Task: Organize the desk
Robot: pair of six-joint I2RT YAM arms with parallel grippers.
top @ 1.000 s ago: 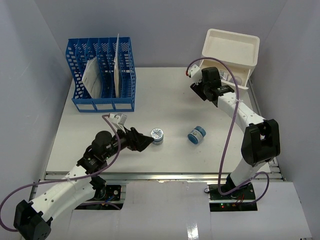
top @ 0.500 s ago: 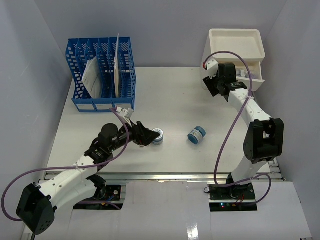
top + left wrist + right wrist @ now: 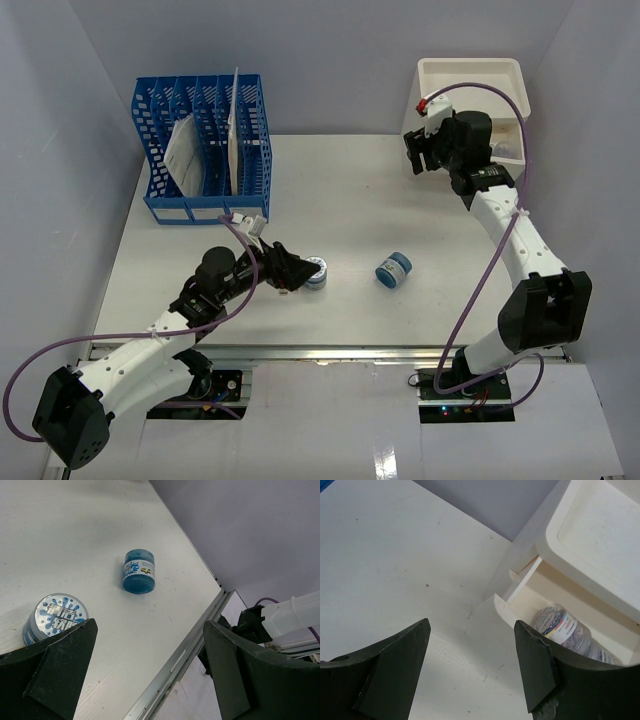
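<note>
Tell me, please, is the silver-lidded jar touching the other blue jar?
Apart. The top view shows bare desk between the silver-lidded jar and the blue jar.

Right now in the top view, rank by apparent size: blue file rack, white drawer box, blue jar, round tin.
1. blue file rack.
2. white drawer box.
3. blue jar and round tin: alike, unranked.

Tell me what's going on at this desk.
Two arms are tidying the desk. The left arm has its jaws wide open next to a silver-lidded jar, not gripping it; a blue jar lies on its side nearby. The right arm holds open, empty jaws in front of the white drawer box, whose drawer is open with a container inside.
</note>
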